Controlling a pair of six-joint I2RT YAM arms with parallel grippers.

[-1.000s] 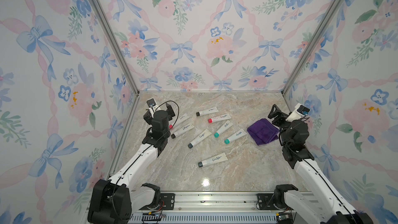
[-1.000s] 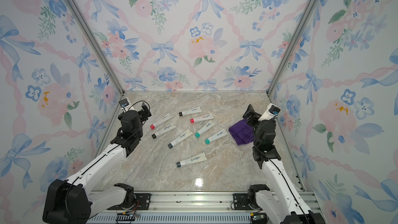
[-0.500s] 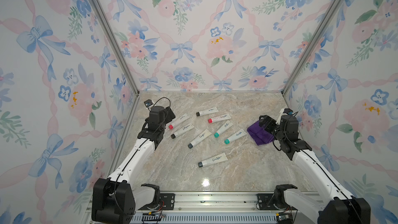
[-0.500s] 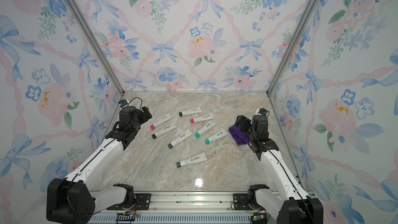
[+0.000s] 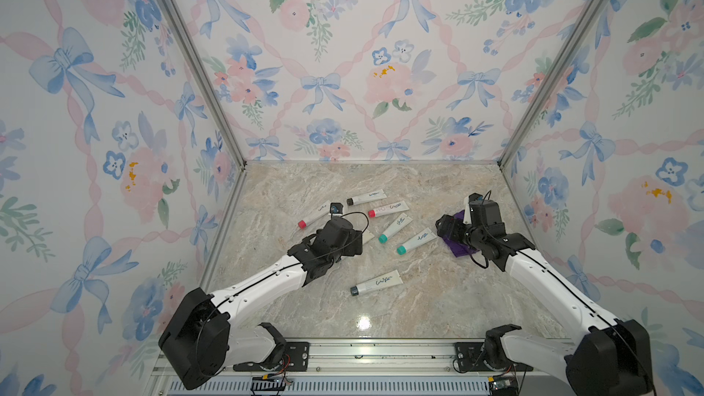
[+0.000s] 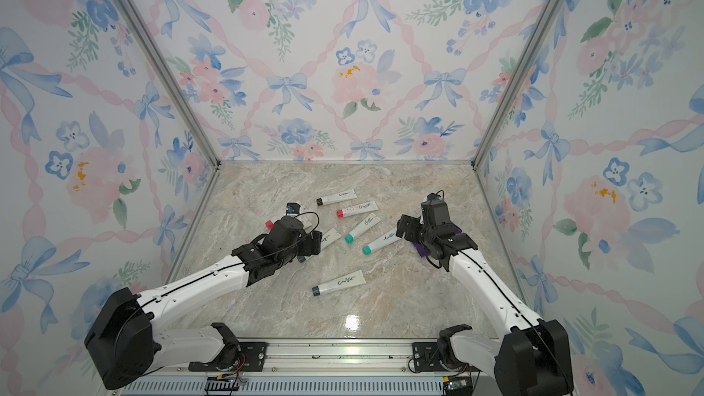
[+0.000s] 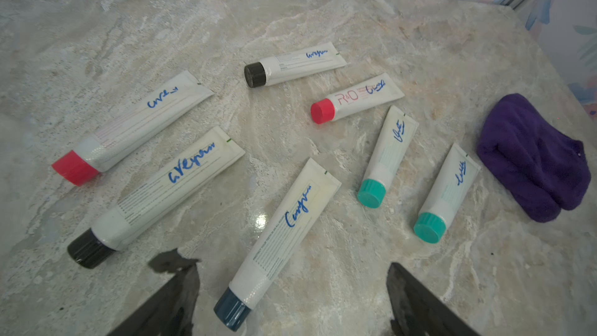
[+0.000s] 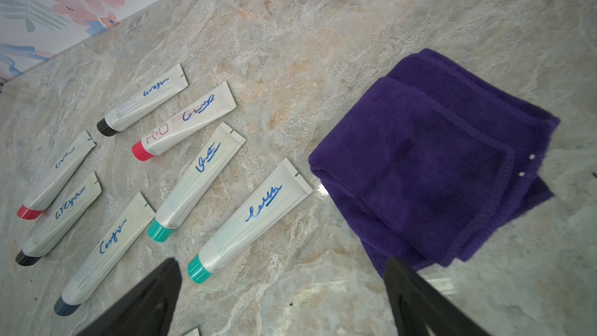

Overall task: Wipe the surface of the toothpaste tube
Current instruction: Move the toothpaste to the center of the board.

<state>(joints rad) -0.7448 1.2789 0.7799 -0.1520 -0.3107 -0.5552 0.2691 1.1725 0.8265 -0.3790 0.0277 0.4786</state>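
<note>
Several white toothpaste tubes with blue pen marks lie on the marble table (image 5: 419, 306). My left gripper (image 7: 287, 266) is open and hangs well above the tube with the dark blue cap (image 7: 284, 231), with no tube between the fingers (image 7: 181, 286). In a top view this tube (image 6: 329, 238) shows beside the left gripper (image 6: 316, 241). A folded purple cloth (image 8: 436, 163) lies at the right. My right gripper (image 8: 280, 262) is open over bare marble, between a teal-capped tube (image 8: 252, 218) and the cloth's edge (image 5: 459, 249). Nothing is held.
Other tubes lie around: two with red caps (image 5: 314, 217) (image 5: 388, 208), two with black caps (image 5: 365, 197), a second with a teal cap (image 5: 396, 227), and one alone nearer the front (image 5: 377, 283). Flowered walls close in the left, back and right.
Both arms have come down and inward. The left gripper moved right over the tubes. The right gripper moved from above the cloth down to its left edge.
</note>
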